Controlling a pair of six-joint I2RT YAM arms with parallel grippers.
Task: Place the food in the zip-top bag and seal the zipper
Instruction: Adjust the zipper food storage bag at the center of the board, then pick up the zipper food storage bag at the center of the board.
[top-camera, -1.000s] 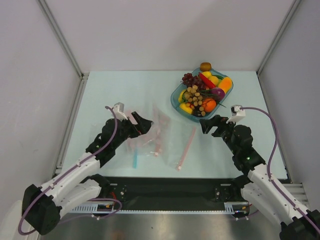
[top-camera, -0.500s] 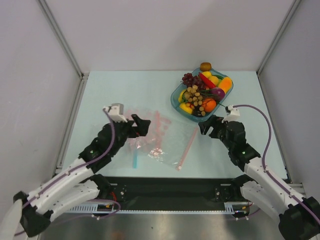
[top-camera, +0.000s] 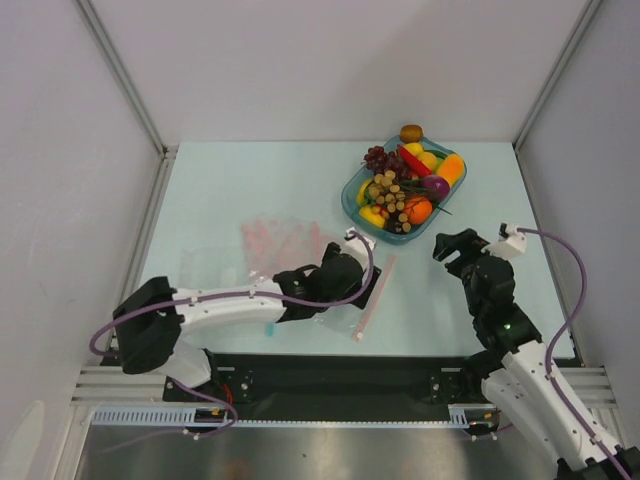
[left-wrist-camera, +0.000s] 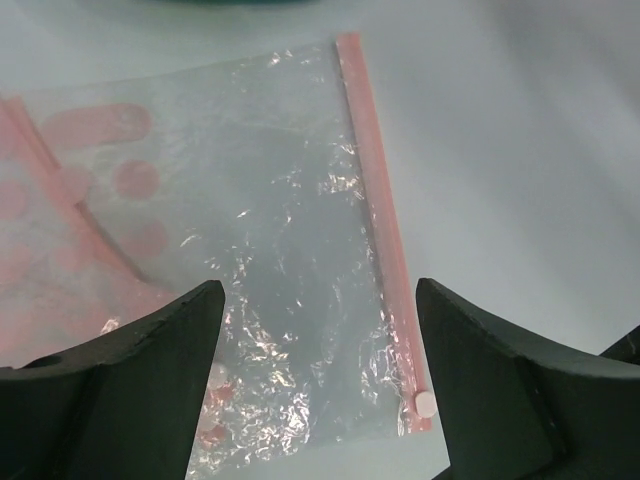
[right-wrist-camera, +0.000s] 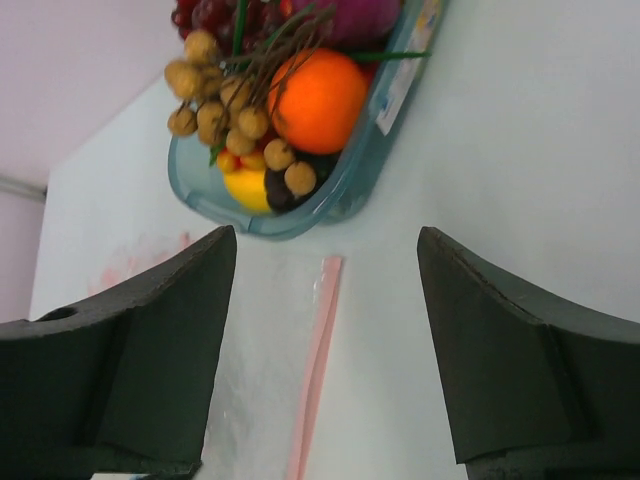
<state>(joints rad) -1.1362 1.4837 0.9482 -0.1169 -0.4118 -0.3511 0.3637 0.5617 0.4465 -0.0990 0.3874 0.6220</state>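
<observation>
The food (top-camera: 405, 190) lies piled in a teal tray (top-camera: 350, 200) at the back right: an orange (right-wrist-camera: 317, 100), a tan grape bunch (right-wrist-camera: 222, 100), a lemon (right-wrist-camera: 248, 188) and a purple piece (right-wrist-camera: 360, 15). The clear zip-top bag (left-wrist-camera: 290, 230) lies flat in front of the tray, its pink zipper (left-wrist-camera: 380, 220) along the right edge with a small slider (left-wrist-camera: 425, 403) at the near end. My left gripper (top-camera: 350, 285) hovers open over the bag (top-camera: 330, 318), its fingers astride the zipper's near end. My right gripper (top-camera: 452, 245) stands open and empty right of the zipper (right-wrist-camera: 318, 360).
More bags with pink dots (top-camera: 280, 240) lie left of the clear one, partly under it (left-wrist-camera: 60, 200). A short light-blue strip (top-camera: 270, 328) lies near the front edge. A brown fruit (top-camera: 411, 132) sits behind the tray. Walls close in on both sides.
My left arm has swung right and stretched out low over the clear bag. My right gripper has drawn back to the right, away from the zipper. Both jaws have narrowed a little.
</observation>
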